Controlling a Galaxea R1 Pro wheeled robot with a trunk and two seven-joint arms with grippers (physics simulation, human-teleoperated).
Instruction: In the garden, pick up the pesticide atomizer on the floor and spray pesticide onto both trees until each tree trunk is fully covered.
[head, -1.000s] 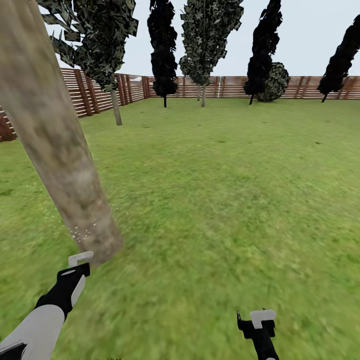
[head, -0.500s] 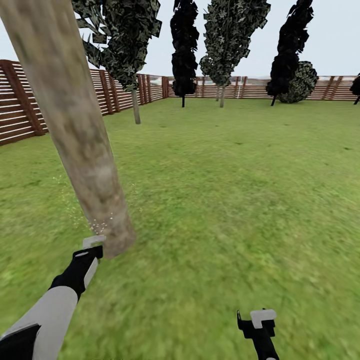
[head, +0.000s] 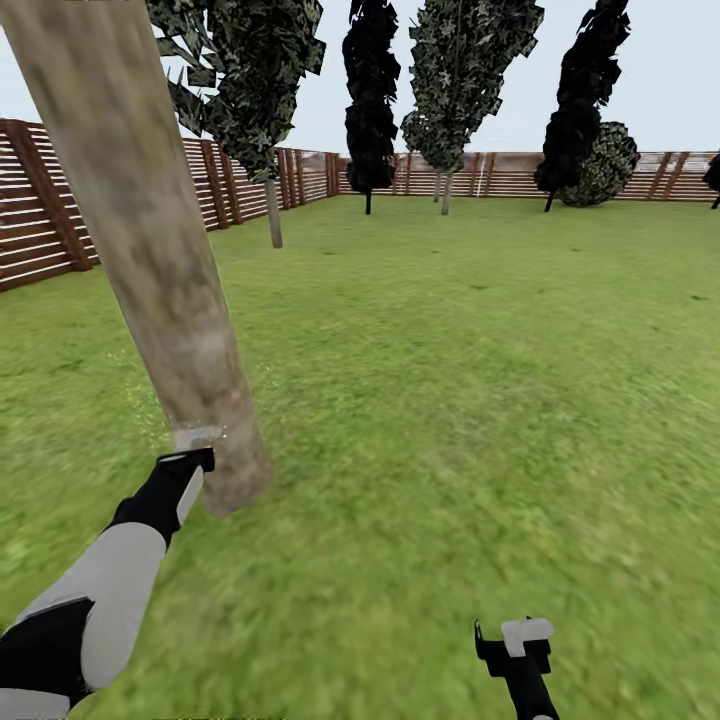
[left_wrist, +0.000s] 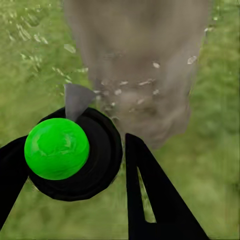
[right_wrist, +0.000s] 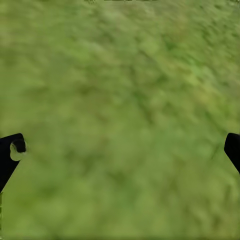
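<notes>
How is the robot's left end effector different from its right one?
The left end effector is shut on the atomizer, while the right end effector is open and holds nothing. The left one reaches up to the tree trunk; the right one hangs low over plain grass. Both have black fingers.

We see our left gripper (left_wrist: 75, 165) clamped around the green-capped atomizer (left_wrist: 57, 148), its grey nozzle near the speckled tree trunk (left_wrist: 137, 65).

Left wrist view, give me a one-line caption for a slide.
Left gripper holds the green-topped atomizer, nozzle aimed at the tree trunk, with pale droplets in the air over grass.
</notes>
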